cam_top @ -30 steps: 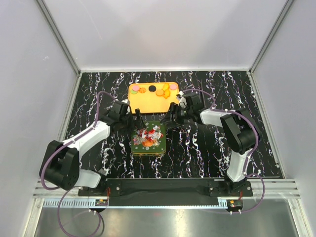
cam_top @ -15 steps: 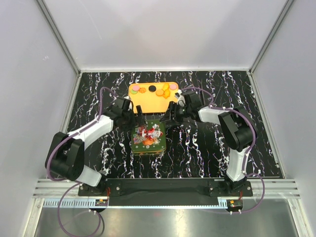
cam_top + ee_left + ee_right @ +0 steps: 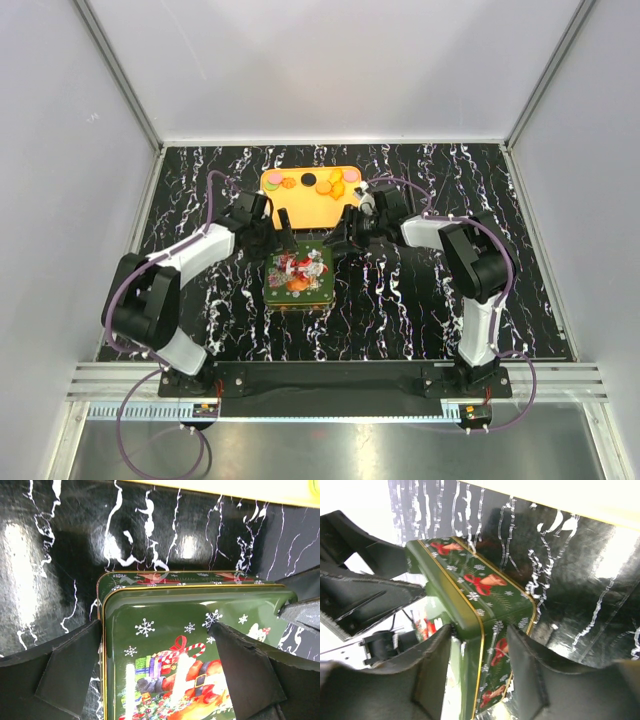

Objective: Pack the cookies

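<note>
The green Christmas tin [image 3: 299,277] sits lid-on on the black marbled table [image 3: 420,310], and every cookie is outside it: the cookies [image 3: 310,181] lie in a row on the orange tray [image 3: 300,208] just beyond the tin's far side, along the tray edge farthest from the tin, unchanged from a second ago. What has changed is the arms. The left arm's elbow has swung in toward the tin, and the left gripper [image 3: 155,627] has crept over the tin's far left corner. Its jaws are spread wide, with one finger [image 3: 70,675] outside the tin's left wall and the other over the printed lid. The right gripper [image 3: 480,630] has edged closer to the tin's far right corner and narrowed; its two fingers [image 3: 432,665] now straddle that corner. They sit very close to the metal on both sides, but whether they already pinch it cannot be told. The tin itself lies a touch farther from the arm bases and looks squarer to the table than before.
</note>
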Controlling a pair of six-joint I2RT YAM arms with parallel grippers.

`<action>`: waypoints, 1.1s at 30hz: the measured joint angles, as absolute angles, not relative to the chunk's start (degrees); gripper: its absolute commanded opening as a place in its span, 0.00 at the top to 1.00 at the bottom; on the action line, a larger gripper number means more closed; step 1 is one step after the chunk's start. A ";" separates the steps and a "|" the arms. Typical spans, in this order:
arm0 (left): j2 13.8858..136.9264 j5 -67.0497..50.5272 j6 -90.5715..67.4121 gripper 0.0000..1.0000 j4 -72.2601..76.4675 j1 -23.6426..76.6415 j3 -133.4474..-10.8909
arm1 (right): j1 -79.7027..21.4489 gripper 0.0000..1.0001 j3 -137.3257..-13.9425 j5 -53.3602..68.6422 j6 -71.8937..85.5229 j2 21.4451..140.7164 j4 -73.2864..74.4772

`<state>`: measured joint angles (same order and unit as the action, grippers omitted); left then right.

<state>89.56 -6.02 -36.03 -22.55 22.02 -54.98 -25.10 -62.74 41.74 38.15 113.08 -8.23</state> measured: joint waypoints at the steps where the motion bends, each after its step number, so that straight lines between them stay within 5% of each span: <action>1: 89.86 -6.04 -36.03 0.01 -22.55 21.96 -55.27 | -25.06 0.49 -62.72 42.09 38.54 113.23 -8.69; 33: 92.42 -1.63 -32.88 0.01 -21.61 21.32 -54.72 | -34.39 0.76 -47.92 35.20 48.29 105.78 -22.26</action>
